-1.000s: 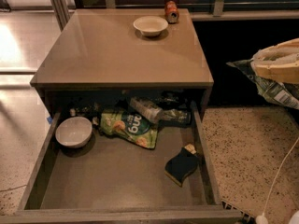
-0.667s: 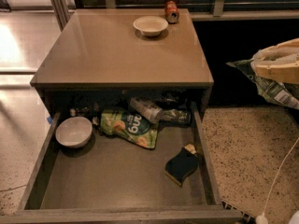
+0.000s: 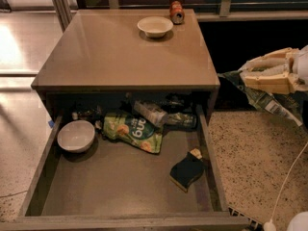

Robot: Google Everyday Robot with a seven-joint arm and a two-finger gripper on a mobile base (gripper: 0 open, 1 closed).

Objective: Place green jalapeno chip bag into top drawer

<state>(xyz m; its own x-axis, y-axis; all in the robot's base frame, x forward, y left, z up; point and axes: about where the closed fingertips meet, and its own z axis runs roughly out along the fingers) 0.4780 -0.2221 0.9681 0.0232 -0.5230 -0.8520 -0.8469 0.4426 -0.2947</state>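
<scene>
Gripper (image 3: pixel 269 76) at right edge, off to side of table (image 3: pixel 96 61), fingers pinched on green jalapeno chip bag (image 3: pixel 260 100). Bag hangs in air, well apart from top drawer (image 3: pixel 212 177).

Bag looks light, soft, crinkly, slippery foil. Best hold: top edge.

Open drawer holds white bowl (image 3: pixel 76 135), bright green pouch (image 3: pixel 132 131), dark sponge (image 3: pixel 186 170). Bare floor in front middle looks free. Right drawer wall and table corner stand between.

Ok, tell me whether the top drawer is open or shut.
Open. The top drawer is pulled out, its floor and contents exposed. The gripper is off to the right over the floor, holding the green jalapeno chip bag.
</scene>
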